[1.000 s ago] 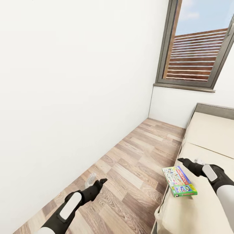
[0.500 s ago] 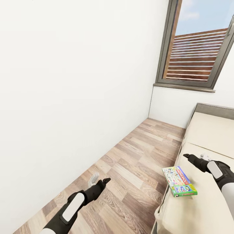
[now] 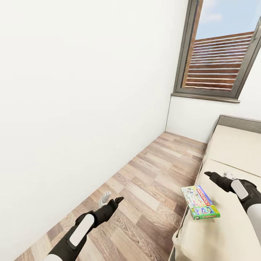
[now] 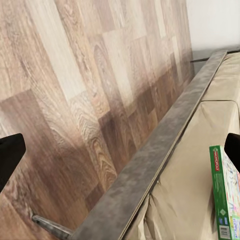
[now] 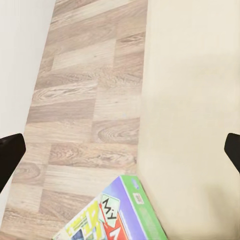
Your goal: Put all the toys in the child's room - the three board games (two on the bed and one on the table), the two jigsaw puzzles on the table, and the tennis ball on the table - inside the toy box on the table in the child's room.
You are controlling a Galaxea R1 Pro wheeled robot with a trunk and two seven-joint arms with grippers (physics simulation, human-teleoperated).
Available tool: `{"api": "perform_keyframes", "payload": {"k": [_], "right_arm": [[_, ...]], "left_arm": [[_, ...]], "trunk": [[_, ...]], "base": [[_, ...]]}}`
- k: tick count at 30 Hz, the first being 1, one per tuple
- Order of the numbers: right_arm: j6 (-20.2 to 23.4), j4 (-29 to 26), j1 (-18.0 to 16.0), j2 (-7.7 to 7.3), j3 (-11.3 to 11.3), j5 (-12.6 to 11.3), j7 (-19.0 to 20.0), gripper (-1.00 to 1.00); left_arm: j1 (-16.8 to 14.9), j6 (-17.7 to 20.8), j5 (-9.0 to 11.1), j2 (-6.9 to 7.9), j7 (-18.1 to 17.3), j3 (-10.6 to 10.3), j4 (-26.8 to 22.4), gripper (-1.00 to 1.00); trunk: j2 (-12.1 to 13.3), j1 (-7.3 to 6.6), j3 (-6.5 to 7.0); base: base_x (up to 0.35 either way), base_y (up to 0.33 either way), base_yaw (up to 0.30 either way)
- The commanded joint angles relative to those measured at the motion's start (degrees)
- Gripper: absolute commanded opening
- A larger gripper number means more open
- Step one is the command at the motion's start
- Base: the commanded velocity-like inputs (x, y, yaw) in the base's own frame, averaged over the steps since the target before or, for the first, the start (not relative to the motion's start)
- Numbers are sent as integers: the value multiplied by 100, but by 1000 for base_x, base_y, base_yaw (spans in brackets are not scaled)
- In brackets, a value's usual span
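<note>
A flat green and white board game (image 3: 200, 202) with a red strip lies on the beige bed (image 3: 232, 152), close to the mattress's floor-side edge. It also appears in the left wrist view as the board game (image 4: 226, 192) and in the right wrist view as the board game (image 5: 120, 215). My right gripper (image 3: 218, 175) hovers open over the mattress, a little beyond and to the right of the box, holding nothing. Low over the wood floor, my left gripper (image 3: 111, 200) is open and empty, well to the left of the bed.
A white wall (image 3: 72, 108) runs along the left. The wood plank floor (image 3: 152, 181) forms a narrow strip between wall and bed. A grey-framed window (image 3: 217, 50) sits in the far wall. The bed's grey frame rail (image 4: 150, 165) edges the mattress.
My right gripper has drawn back from the board game, up and to the right over the mattress. The left gripper has edged forward slightly. The box has not moved.
</note>
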Motion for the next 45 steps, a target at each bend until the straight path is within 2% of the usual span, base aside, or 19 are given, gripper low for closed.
{"api": "perform_keyframes", "payload": {"k": [1,5,9,10,14,19,23,26,27,28,31,34,38,39,40,42,43,45], "right_arm": [[35,-4,-3,2,-36,7,20,100],[-38,-112,48,-95,-80,9,97,100],[-85,-241,64,-122,-91,7,112,100],[-95,-729,70,-130,-90,6,117,100],[-92,-744,71,-138,-88,5,124,100],[-83,-892,79,-159,-81,19,557,100],[-72,-1011,82,-161,-80,22,576,100],[-27,-1375,223,-167,-80,22,596,100],[66,-1636,333,-168,-80,21,604,100],[344,-2101,517,-170,-79,19,608,100],[650,-2553,691,-170,-85,21,609,100],[902,-3055,871,-171,-93,17,612,100],[1023,-3542,999,-178,-105,17,617,100],[1114,-3837,1053,-211,-114,17,618,100],[1186,-3998,1082,-245,-118,17,616,100],[1378,-4330,1136,-343,-126,9,618,100],[1620,-4656,1174,-453,-134,-5,618,100],[1873,-4967,1201,-535,-143,-14,619,100]], "left_arm": [[-3,18,26,0,-7,1,1,100],[-98,11,-38,-26,-66,89,28,100],[-148,9,-35,-34,-79,120,31,100],[-158,9,-10,-37,-84,142,37,100],[-161,12,2,-36,-86,148,37,100],[-162,26,15,-36,-86,151,41,100],[-162,26,16,-31,-86,151,46,100],[-164,26,16,-29,-86,151,77,100],[-171,26,16,-29,-86,153,93,100],[-184,26,11,-25,-86,158,118,100],[-217,26,9,-5,-86,168,146,100],[-335,43,12,59,-88,298,197,100],[-509,79,3,134,-96,600,294,100],[-616,108,4,206,-122,751,362,100],[-669,127,5,243,-148,814,405,100],[-780,152,4,296,-223,908,531,100],[-915,160,2,326,-304,968,708,100],[-1060,163,6,341,-373,1006,933,100]], "trunk": [[-2,-1,-5],[-2,-1,-5],[-2,-1,-5],[-2,-1,-5],[-2,-1,-5],[-203,109,-95],[-363,197,-167],[-484,263,-221],[-524,285,-239],[-564,307,-257],[-684,372,-310],[-804,438,-364],[-965,526,-436],[-1005,548,-454],[-1045,570,-472],[-1125,614,-508],[-1165,636,-525],[-1246,680,-558]], "base": [[0,0,0],[0,0,-134],[0,0,-250],[0,0,-288],[0,0,-291],[0,0,-295],[0,0,-295],[0,0,-295],[0,0,-295],[0,0,-295],[0,0,-295],[0,0,-295],[0,0,-295],[0,0,-295],[0,0,-295],[0,0,-295],[0,0,-295],[0,0,-295]]}}
